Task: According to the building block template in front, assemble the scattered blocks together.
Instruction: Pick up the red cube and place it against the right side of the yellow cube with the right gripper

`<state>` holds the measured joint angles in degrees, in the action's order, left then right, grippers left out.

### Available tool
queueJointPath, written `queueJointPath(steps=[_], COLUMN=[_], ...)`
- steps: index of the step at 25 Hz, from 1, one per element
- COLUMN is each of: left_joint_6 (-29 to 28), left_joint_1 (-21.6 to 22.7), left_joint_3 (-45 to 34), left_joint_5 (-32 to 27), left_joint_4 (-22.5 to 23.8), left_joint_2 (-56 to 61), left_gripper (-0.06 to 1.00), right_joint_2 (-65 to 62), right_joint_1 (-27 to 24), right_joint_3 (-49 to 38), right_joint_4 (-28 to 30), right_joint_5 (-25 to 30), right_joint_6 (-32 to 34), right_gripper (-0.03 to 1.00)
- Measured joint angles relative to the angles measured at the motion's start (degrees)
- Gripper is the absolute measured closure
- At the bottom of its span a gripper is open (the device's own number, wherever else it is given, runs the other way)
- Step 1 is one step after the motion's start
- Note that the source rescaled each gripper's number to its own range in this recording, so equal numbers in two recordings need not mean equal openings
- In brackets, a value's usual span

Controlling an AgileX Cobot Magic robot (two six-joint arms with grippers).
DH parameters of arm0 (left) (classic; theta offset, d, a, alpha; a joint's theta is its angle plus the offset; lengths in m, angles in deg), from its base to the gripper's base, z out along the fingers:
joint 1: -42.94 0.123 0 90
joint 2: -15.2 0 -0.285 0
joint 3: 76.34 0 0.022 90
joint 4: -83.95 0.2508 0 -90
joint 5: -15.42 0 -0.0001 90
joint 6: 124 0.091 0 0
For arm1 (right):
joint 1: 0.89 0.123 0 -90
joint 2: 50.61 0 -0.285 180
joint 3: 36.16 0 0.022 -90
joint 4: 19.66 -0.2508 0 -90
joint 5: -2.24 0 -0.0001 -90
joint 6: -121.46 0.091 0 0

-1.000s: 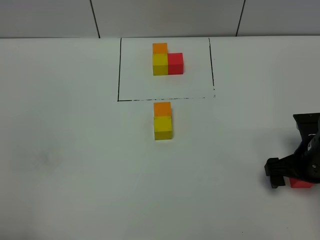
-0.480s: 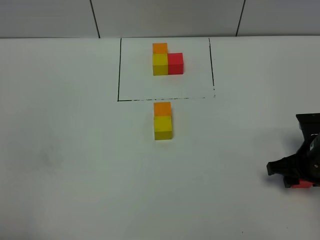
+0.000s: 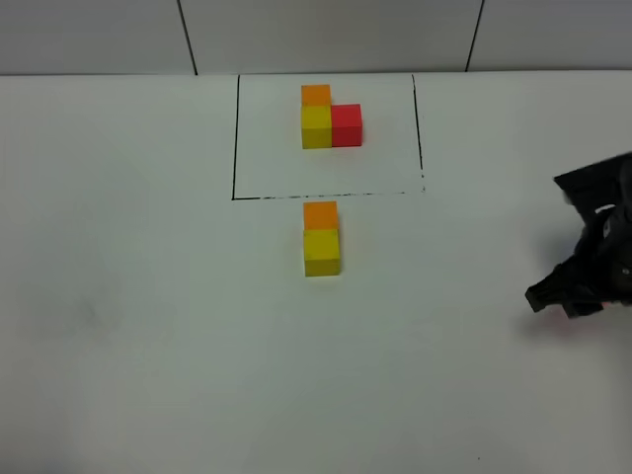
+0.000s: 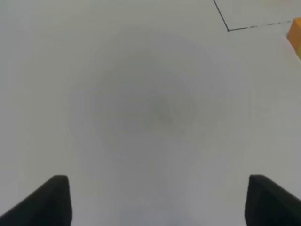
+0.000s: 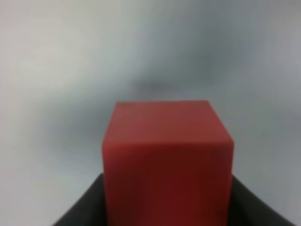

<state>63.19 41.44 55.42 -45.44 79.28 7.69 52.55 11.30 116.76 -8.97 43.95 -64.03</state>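
Observation:
The building block template (image 3: 331, 120) is an orange, yellow and red L inside a black drawn rectangle (image 3: 235, 138) at the table's far middle. Just in front of the frame, the scattered orange cube (image 3: 321, 214) touches the scattered yellow cube (image 3: 322, 252) in one column. The scattered red cube (image 5: 167, 160) fills the right wrist view, with my right gripper (image 5: 167, 209) shut on it. From above, that gripper (image 3: 561, 302) hangs at the far right and almost hides the cube. My left gripper (image 4: 157, 202) is open over bare table, with the orange cube (image 4: 296, 35) at the picture's edge.
The white table (image 3: 148, 326) stretches wide on the left and in front of the cubes. A grey tiled wall (image 3: 326, 35) runs along the back edge. A corner of the black outline (image 4: 228, 29) shows in the left wrist view.
My right gripper has shut on the red cube and lifted it off the table, tilting away from the near edge. The left gripper and the other cubes have not moved.

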Motion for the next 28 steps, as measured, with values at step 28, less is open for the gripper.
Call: queueJointPath(steps=[28], left_joint_6=[-0.2], left_joint_1=[0.0], left_joint_3=[0.0], left_joint_5=[0.0], left_joint_4=[0.0], left_joint_2=[0.0], left_gripper=[0.24], right_joint_2=[29.9], right_joint_1=[19.4], right_joint_3=[45.0], right_joint_4=[-8.9], right_joint_5=[19.4], right_joint_6=[-55.9], right_gripper=[0.96])
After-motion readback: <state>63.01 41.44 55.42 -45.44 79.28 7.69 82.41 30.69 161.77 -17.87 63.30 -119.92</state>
